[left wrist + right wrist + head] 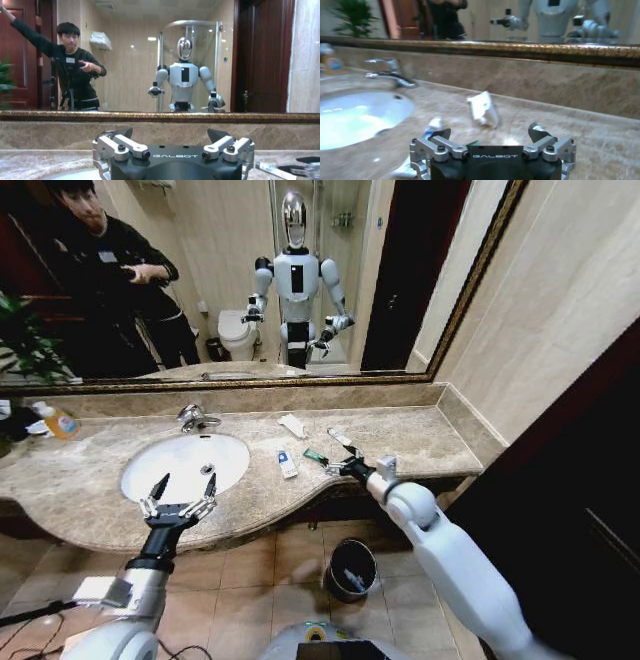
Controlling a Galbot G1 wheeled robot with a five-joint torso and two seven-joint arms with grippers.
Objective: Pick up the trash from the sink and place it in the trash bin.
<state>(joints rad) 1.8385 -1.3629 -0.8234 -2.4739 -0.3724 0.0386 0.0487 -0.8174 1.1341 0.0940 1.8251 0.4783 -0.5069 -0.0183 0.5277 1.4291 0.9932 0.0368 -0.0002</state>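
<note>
my right gripper [338, 467]: jaws spread, low over the counter by the green stick [315, 456]
my left gripper [180, 494]: spread wide at the sink [135, 465] front rim
stick: probably light, thin, slippery; pinch mid-length
trash bin [351, 569]: on the floor below

"GALBOT" on left tool [172, 140], right tool [492, 140]
</note>
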